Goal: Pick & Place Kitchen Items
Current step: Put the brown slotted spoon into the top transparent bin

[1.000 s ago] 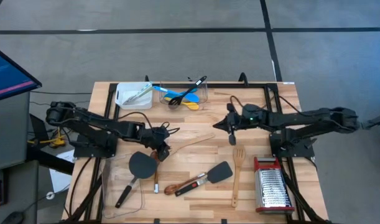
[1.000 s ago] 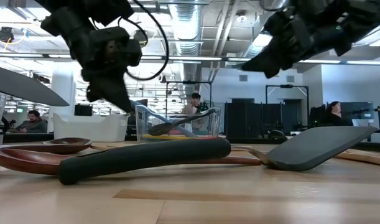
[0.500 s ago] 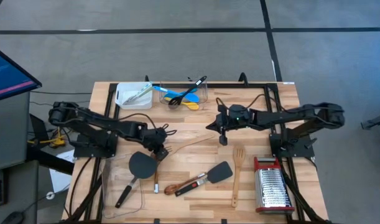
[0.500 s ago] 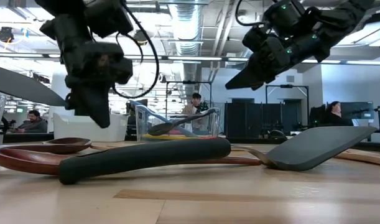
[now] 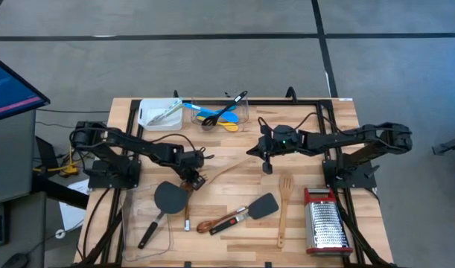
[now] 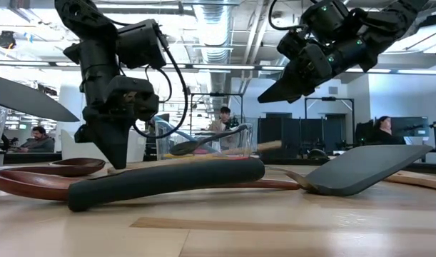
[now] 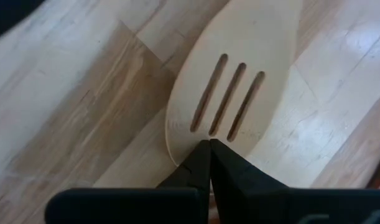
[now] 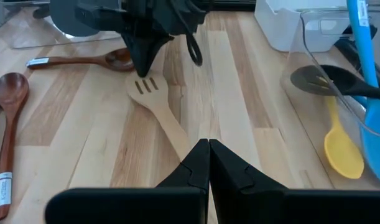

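- Over the slotted spatula (image 5: 221, 173), I see my left gripper (image 5: 195, 182) clenched empty, tips at the blade.
- Beyond the spatula's handle, my right gripper (image 5: 267, 167) hangs clenched, holding nothing.

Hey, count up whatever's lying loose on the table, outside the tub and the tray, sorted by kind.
Wooden spoons: 2
Wooden slotted spatulas: 2
Dark grey spatulas: 2
Box grater: 1
Total: 7
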You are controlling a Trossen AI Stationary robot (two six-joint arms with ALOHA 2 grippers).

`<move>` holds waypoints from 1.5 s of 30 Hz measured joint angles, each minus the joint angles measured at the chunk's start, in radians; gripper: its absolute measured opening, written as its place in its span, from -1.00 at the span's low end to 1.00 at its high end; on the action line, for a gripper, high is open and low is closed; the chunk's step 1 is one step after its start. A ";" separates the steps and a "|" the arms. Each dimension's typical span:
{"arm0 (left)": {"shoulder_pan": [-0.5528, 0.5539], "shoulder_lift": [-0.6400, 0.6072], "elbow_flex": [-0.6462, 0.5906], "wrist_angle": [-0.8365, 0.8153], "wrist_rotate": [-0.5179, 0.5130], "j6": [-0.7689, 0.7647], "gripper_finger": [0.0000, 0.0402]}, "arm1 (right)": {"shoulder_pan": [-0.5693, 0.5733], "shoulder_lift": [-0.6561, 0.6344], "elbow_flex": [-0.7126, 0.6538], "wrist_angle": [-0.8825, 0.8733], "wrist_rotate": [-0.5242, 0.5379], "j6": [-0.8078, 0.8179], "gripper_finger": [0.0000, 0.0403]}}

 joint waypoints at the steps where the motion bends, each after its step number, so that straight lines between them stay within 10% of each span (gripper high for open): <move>1: 0.000 0.000 0.000 0.002 -0.001 0.000 -0.99 | 0.000 0.000 0.000 -0.002 0.000 0.000 -1.00; 15: 0.000 0.002 -0.003 -0.003 -0.002 0.002 -0.99 | 0.018 0.001 0.015 -0.076 0.000 -0.116 -1.00; 37: 0.000 0.003 -0.004 -0.004 -0.001 0.002 -0.99 | 0.035 0.010 0.381 -0.648 0.079 -0.299 -1.00; 45: -0.002 0.003 -0.005 -0.001 0.002 0.002 -0.99 | 0.035 0.170 0.402 -0.682 0.093 -0.322 -1.00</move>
